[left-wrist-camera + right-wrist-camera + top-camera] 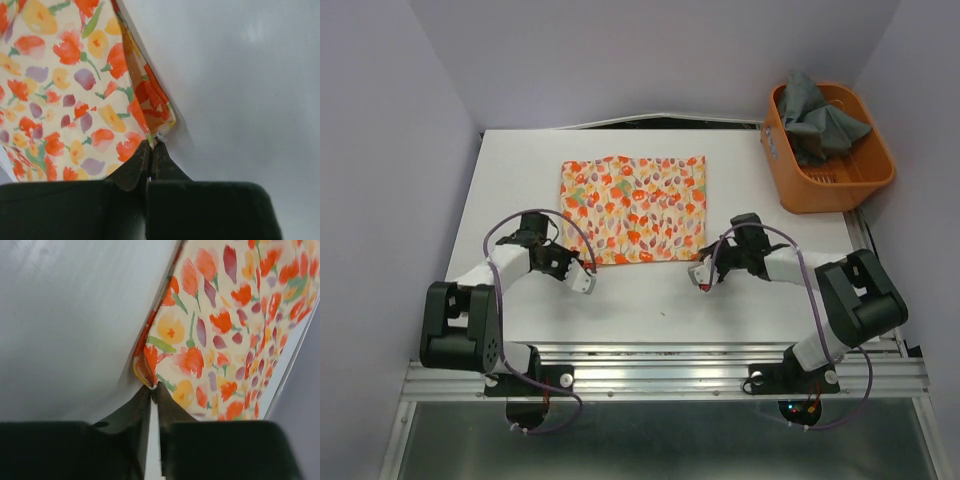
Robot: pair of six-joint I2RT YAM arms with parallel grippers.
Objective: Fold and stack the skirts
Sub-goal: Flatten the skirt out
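Note:
The cream skirt with the orange, red and yellow leafy print (633, 208) lies spread flat in a rectangle at the middle of the white table (650, 300). My left gripper (585, 272) stands at its near left corner. In the left wrist view that gripper (151, 144) is shut on the corner of the printed skirt (60, 90), which rises in a small fold. My right gripper (703, 272) stands at the near right corner. There it (152, 387) is shut on the bunched corner of the printed skirt (235, 325). The dark grey skirt (817, 120) lies crumpled in the basket.
An orange plastic basket (840, 190) stands at the table's far right corner. Grey walls close in the table on the left, back and right. Bare white table shows in front of the printed skirt and on both sides of it.

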